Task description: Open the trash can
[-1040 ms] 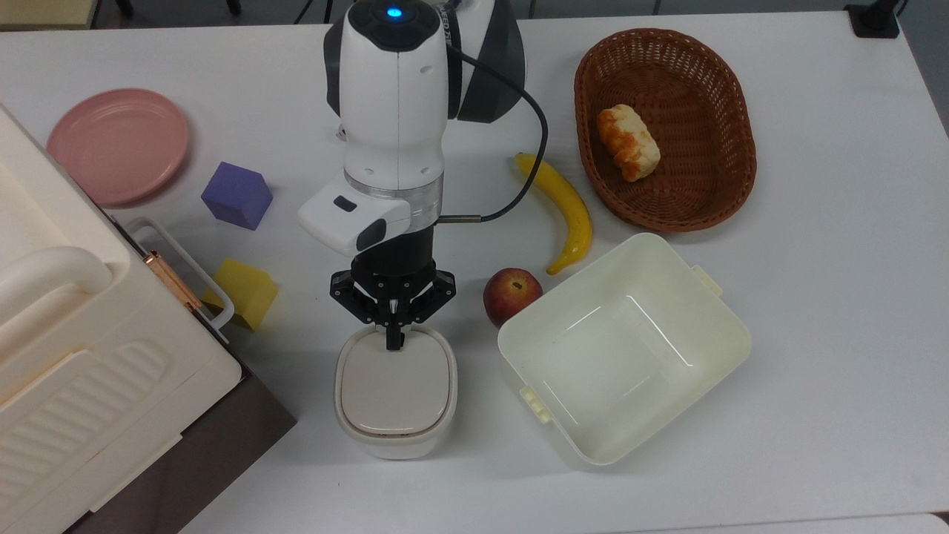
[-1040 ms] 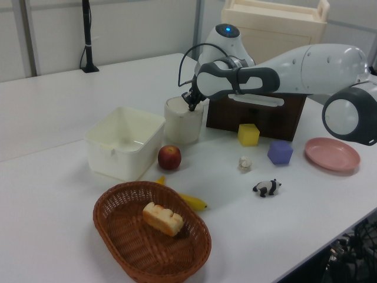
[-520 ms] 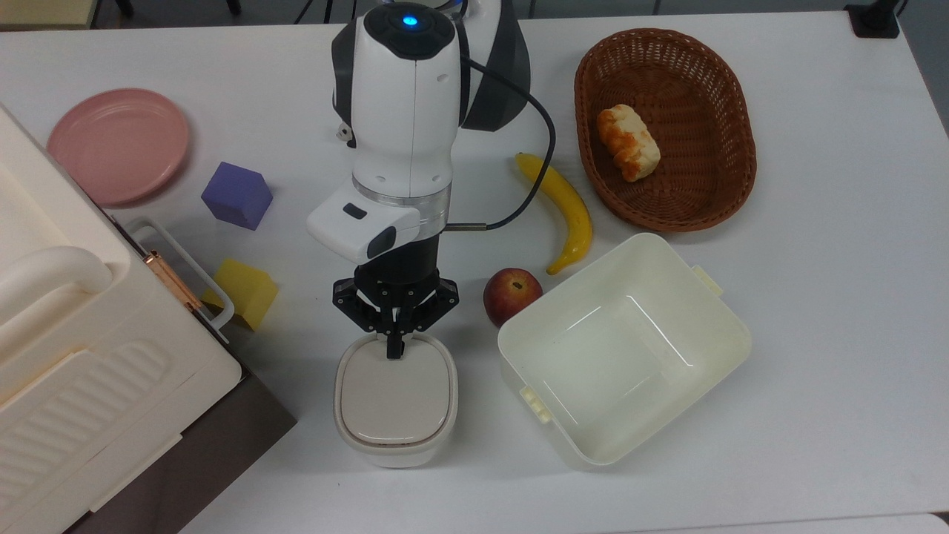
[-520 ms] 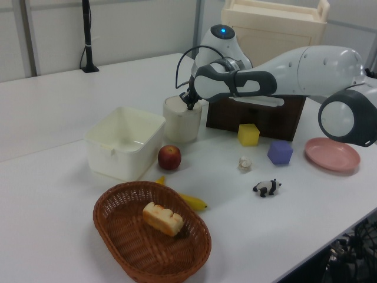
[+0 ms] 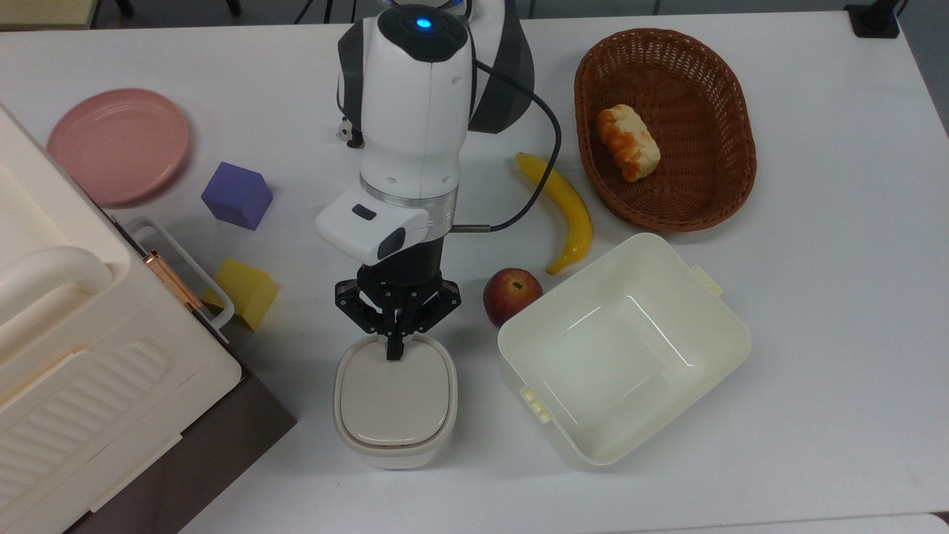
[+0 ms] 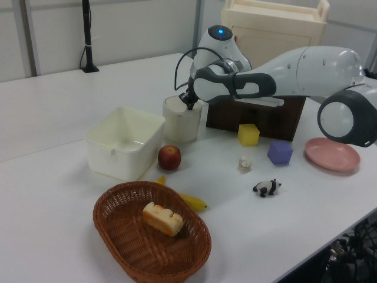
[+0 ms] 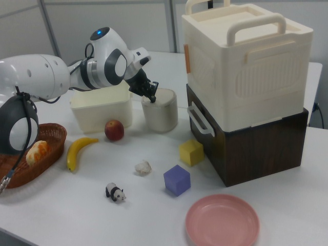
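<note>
The trash can (image 5: pixel 395 404) is a small cream bin with a flat beige lid, standing near the table's front edge in the top view. Its lid lies flat and closed. My gripper (image 5: pixel 394 350) points down at a slant with its fingers shut together, the tip resting on the lid's edge nearest the arm. In the left view the gripper (image 6: pixel 189 106) touches the top rim of the trash can (image 6: pixel 180 122). The right view shows the gripper (image 7: pixel 152 97) at the rim of the trash can (image 7: pixel 161 113) as well.
A pale lidless tub (image 5: pixel 667 285) and an apple (image 5: pixel 511 295) sit on the top view's right of the bin. A banana (image 5: pixel 567 211) and a wicker basket (image 5: pixel 697 81) lie beyond. A big cream box (image 5: pixel 74 356), yellow block (image 5: pixel 245 293), purple block (image 5: pixel 237 195) and pink plate (image 5: pixel 118 144) are on the top view's left.
The arm's wrist has shifted slightly toward the top view's right and the fingertip has pushed the bin a little toward the top view's bottom. The lid stays flat.
</note>
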You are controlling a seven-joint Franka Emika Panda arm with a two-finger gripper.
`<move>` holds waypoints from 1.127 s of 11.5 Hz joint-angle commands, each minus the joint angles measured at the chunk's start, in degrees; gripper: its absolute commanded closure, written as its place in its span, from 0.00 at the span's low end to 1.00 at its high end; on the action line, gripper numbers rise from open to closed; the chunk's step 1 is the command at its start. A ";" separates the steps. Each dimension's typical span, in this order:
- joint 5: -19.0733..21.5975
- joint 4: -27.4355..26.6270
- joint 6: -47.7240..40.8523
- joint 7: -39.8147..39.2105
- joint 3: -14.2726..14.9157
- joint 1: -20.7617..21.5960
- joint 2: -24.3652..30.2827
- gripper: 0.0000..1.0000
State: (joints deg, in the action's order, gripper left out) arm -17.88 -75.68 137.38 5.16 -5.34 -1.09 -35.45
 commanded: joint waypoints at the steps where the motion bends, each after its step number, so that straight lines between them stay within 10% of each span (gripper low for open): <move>1: -2.86 -0.52 1.14 2.56 0.25 0.21 -3.66 1.00; 13: -2.25 -6.23 1.14 2.22 -2.65 -0.40 -2.52 1.00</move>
State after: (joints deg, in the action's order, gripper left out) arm -20.37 -76.62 137.40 5.93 -6.18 -1.29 -34.98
